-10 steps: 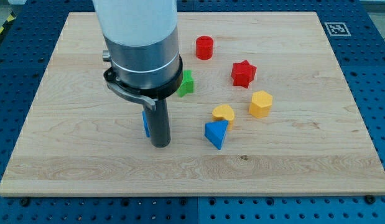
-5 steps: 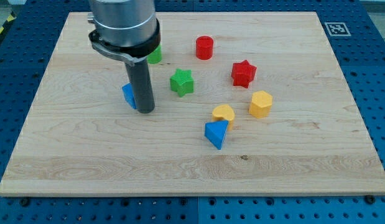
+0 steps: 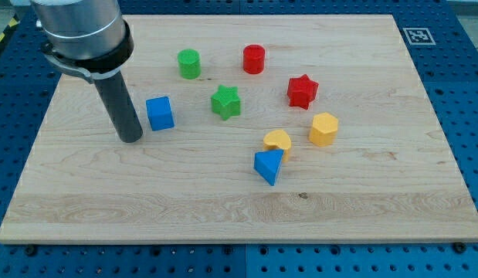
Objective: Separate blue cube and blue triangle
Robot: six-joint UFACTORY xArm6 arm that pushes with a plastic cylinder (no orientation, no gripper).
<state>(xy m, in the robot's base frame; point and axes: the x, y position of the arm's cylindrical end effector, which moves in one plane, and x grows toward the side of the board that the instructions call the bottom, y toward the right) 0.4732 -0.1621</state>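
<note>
The blue cube [image 3: 160,113] sits on the wooden board at the view's left of centre. The blue triangle [image 3: 269,165] lies lower and to the view's right, well apart from the cube and touching the yellow half-round block [image 3: 277,141]. My tip [image 3: 131,139] rests on the board just left of and slightly below the blue cube, with a small gap between them.
A green cylinder [image 3: 189,63] and a red cylinder [image 3: 254,59] stand near the view's top. A green star [image 3: 225,101], a red star [image 3: 302,90] and a yellow hexagon block [image 3: 324,128] lie around the middle. A marker tag [image 3: 417,35] sits at the board's top right corner.
My tip has moved up and to the view's left. The blue cube went up and left with it, away from the blue triangle, and now shows whole to the tip's right.
</note>
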